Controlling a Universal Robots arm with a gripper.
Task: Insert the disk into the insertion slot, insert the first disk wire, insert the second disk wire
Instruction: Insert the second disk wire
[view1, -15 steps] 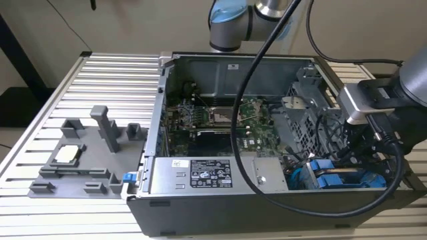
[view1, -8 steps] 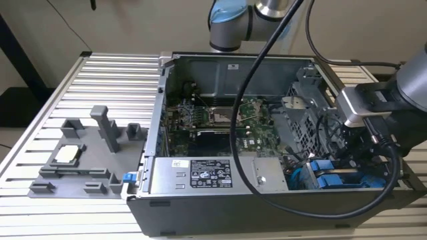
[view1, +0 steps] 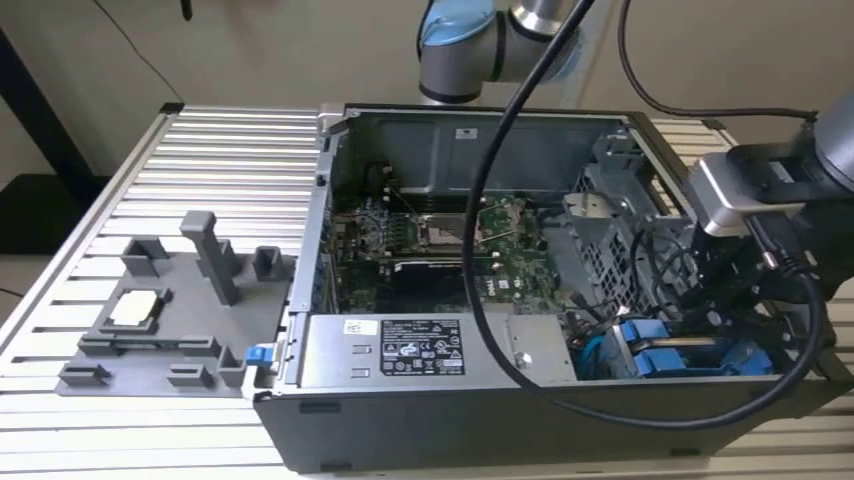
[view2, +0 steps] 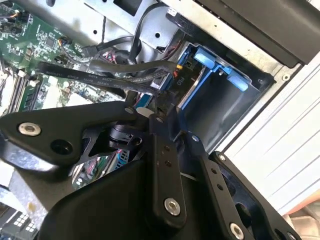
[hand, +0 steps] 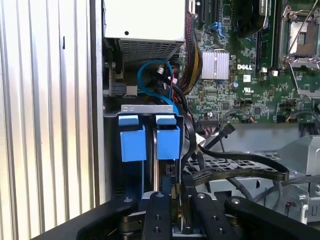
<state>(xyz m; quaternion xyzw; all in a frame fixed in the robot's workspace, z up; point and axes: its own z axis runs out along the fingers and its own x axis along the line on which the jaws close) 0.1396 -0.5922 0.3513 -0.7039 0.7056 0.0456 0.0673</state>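
Inside both wrist views — end effector (hand: 176, 205) fingers pinch a wire (view2: 107, 75).

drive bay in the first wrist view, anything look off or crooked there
Nothing stands out. The two blue carriers sit side by side, level and square in the grey drive cage, with black cables draped loosely beside them and the gripper close in front.

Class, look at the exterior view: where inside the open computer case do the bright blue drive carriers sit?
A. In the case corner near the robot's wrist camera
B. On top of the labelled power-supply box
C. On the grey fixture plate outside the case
A: the blue carriers sit in the case corner at the exterior view's lower right, below the wrist camera, beside the power-supply box.
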